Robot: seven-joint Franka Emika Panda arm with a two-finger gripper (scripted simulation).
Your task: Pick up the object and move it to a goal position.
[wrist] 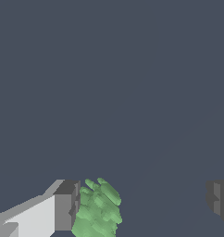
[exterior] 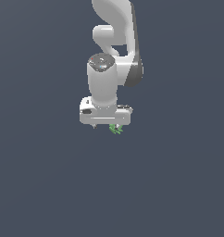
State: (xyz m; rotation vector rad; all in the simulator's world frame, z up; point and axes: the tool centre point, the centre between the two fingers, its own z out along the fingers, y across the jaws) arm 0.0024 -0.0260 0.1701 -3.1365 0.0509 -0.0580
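Note:
The object (exterior: 115, 129) is a tiny bright green lumpy thing with small knobs. In the exterior view it sits just under the white hand, toward that view's right. My gripper (exterior: 106, 126) points straight down over it. In the wrist view my gripper (wrist: 141, 203) is open wide. The object (wrist: 97, 210) lies between the jaws, close against one grey fingertip (wrist: 65, 206) and far from the other fingertip (wrist: 219, 198). Whether it touches the near fingertip is unclear.
Only a flat dark grey-blue surface (exterior: 49, 185) shows all around. The arm's white links (exterior: 114, 41) rise above the hand in the exterior view.

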